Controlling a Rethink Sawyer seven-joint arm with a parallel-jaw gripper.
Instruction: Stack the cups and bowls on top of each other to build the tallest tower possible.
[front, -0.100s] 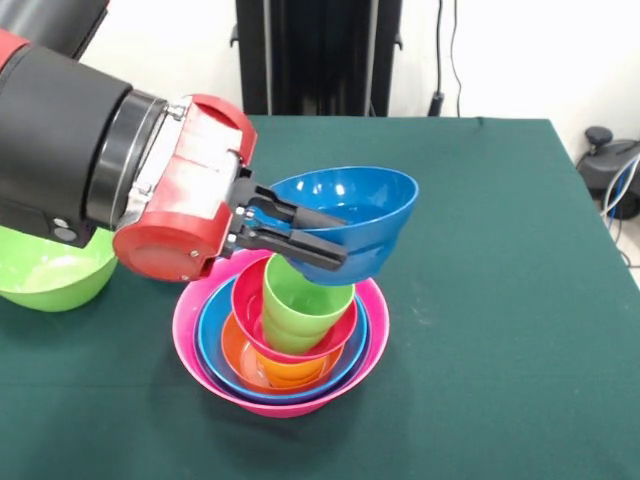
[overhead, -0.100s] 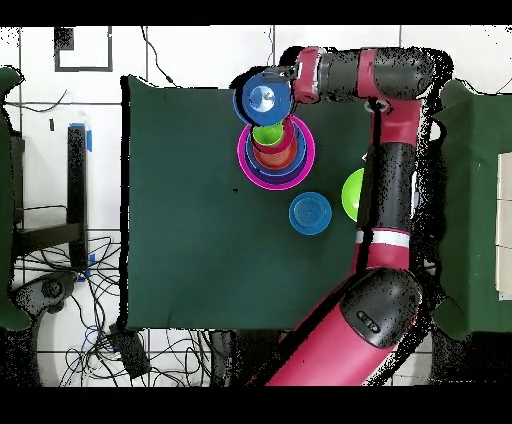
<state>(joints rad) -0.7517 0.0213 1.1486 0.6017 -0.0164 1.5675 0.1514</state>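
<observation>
In the front view the gripper is clamped on the rim of a dark blue bowl, one finger inside and one outside; the bowl is held tilted, its mouth turned up and toward the arm, just above and a little to the right of the lime green cup standing at the tower's centre; my judgement is that the bowl must level out and drop nearly straight down onto that cup. Counted here: one green cup, inside a red-pink bowl, an orange bowl, a sky blue bowl and the big pink bowl outermost; one lime green bowl sits apart at the left edge. In the overhead view the held bowl hangs at the tower's upper edge, overlapping it; a separate blue bowl lies upside down on the green table below the tower, well apart; the lime green bowl shows beside the arm.
</observation>
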